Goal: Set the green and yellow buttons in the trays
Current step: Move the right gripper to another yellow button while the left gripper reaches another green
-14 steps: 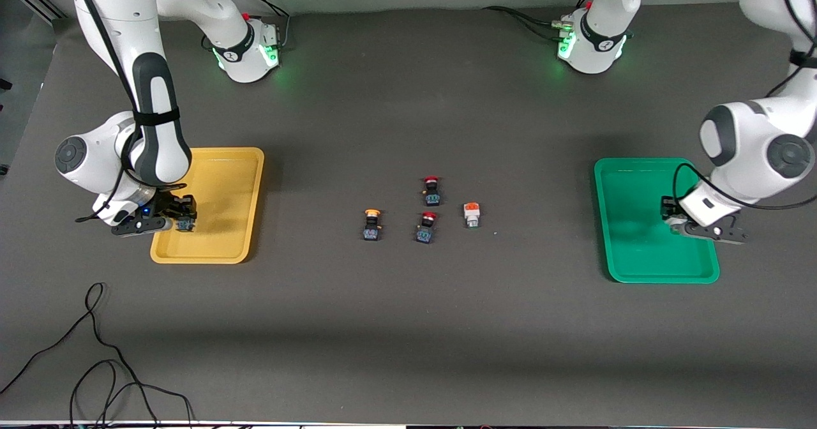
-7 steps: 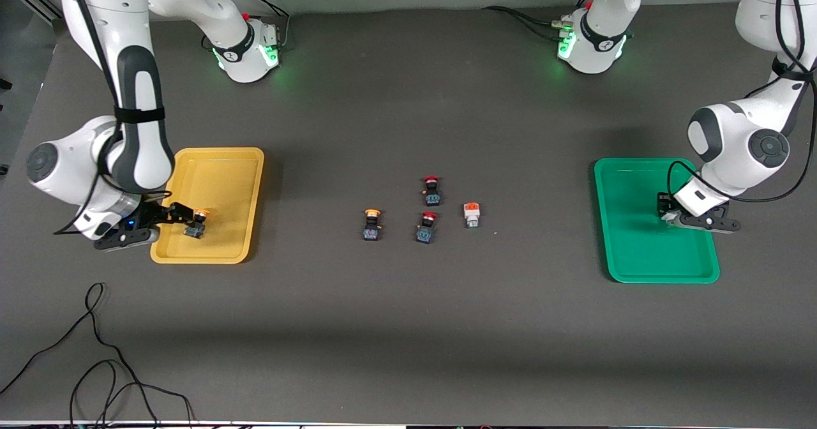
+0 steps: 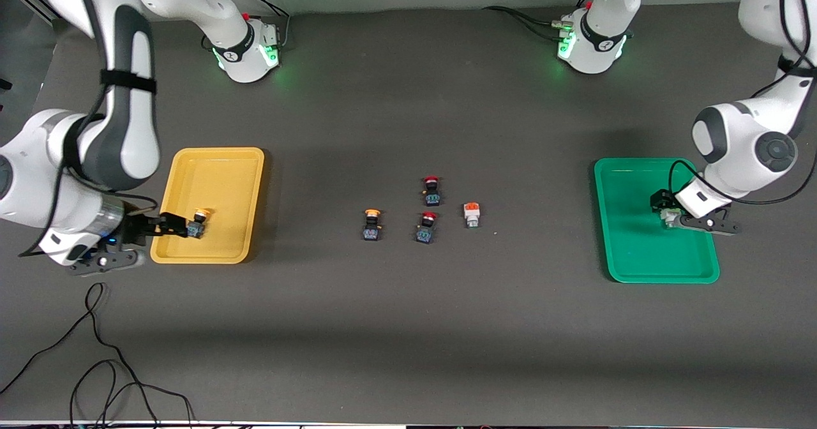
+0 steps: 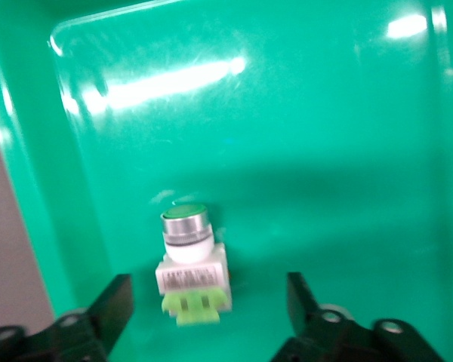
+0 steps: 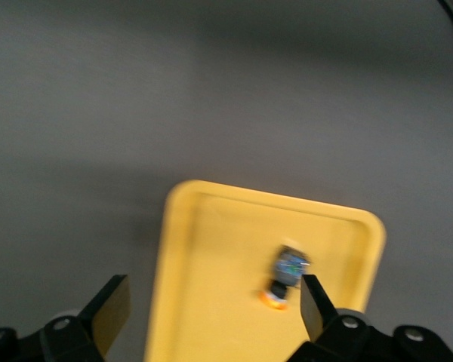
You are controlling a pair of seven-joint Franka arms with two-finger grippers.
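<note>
The yellow tray (image 3: 217, 161) holds a black-bodied button with a round yellow-orange cap (image 3: 199, 223). My right gripper (image 3: 171, 225) is open and empty over the tray's rim beside that button, which also shows in the right wrist view (image 5: 287, 273) near one finger. The green tray (image 3: 632, 250) holds a white-bodied green-capped button (image 4: 189, 260) that lies free between the fingers of my open left gripper (image 4: 209, 305), low over that tray (image 3: 661, 208). On the table's middle stand a yellow-capped button (image 3: 372, 224) and a white-bodied orange-capped button (image 3: 472, 214).
Two black-bodied buttons with red caps (image 3: 432, 190) (image 3: 426, 226) stand between the yellow-capped and the orange-capped buttons. A black cable (image 3: 96, 352) loops on the table near the front camera at the right arm's end.
My right gripper opened, left the yellow-capped button in the yellow tray and drew back toward the right arm's end. My left gripper shifted slightly over the green tray.
</note>
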